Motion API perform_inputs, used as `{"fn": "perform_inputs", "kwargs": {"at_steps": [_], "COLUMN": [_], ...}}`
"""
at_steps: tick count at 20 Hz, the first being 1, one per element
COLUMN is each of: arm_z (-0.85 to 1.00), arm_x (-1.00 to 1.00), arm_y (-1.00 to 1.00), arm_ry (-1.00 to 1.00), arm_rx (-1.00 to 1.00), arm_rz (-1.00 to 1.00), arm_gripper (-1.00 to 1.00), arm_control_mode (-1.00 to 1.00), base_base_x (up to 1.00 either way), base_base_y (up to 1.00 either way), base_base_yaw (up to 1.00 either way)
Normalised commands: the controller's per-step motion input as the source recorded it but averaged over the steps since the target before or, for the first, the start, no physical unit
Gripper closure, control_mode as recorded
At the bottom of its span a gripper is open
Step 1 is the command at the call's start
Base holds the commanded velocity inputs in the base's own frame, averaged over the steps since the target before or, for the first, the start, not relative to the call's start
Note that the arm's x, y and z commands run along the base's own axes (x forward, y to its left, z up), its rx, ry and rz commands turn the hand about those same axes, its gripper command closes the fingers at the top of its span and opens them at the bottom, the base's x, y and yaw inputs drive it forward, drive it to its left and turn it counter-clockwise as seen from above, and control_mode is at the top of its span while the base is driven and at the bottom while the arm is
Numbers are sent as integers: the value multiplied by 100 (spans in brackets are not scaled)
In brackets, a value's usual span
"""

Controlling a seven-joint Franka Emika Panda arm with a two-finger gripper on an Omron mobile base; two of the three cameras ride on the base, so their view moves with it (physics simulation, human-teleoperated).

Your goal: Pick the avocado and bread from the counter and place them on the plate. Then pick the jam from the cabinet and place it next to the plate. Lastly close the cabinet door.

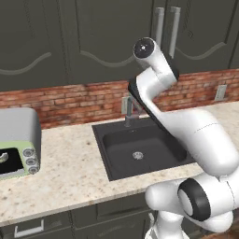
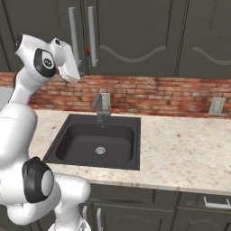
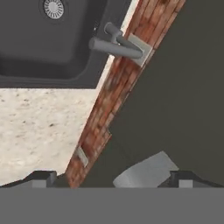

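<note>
My gripper [image 3: 113, 178] is open, its two dark fingertips [image 3: 43, 177] wide apart with nothing between them. The hand [image 2: 67, 63] is raised high over the counter [image 2: 180, 153], just in front of the dark grey-green wall cabinet doors [image 2: 131, 31]. It is close to two light-grey vertical bar handles [image 2: 92, 36]. The end of one handle [image 3: 144, 173] lies just ahead of the fingertips. The doors in view look shut. The avocado, bread, plate and jam are out of view.
A dark sink [image 1: 137, 149] with a grey faucet [image 2: 103, 104] is sunk into the counter below the hand. A toaster oven [image 1: 16, 140] stands at the left. The red brick backsplash [image 2: 158, 92] carries a wall outlet [image 2: 217, 106]. Drawers [image 2: 212, 205] run under the counter's front edge.
</note>
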Motion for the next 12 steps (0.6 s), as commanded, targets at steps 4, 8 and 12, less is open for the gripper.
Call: {"fn": "perform_inputs", "kwargs": {"at_steps": [4, 8, 12], "arm_z": [0, -13, -45], "arm_x": [100, 100, 100], "arm_y": [0, 64, 100], "arm_ry": [45, 49, 33], "arm_rx": [1, -1, -11], "arm_rz": [19, -1, -19], "arm_gripper": [-100, -100, -100], "arm_control_mode": [-100, -100, -100], "base_base_x": [0, 0, 0], "base_base_y": [0, 0, 0], "base_base_yaw": [0, 0, 0]}}
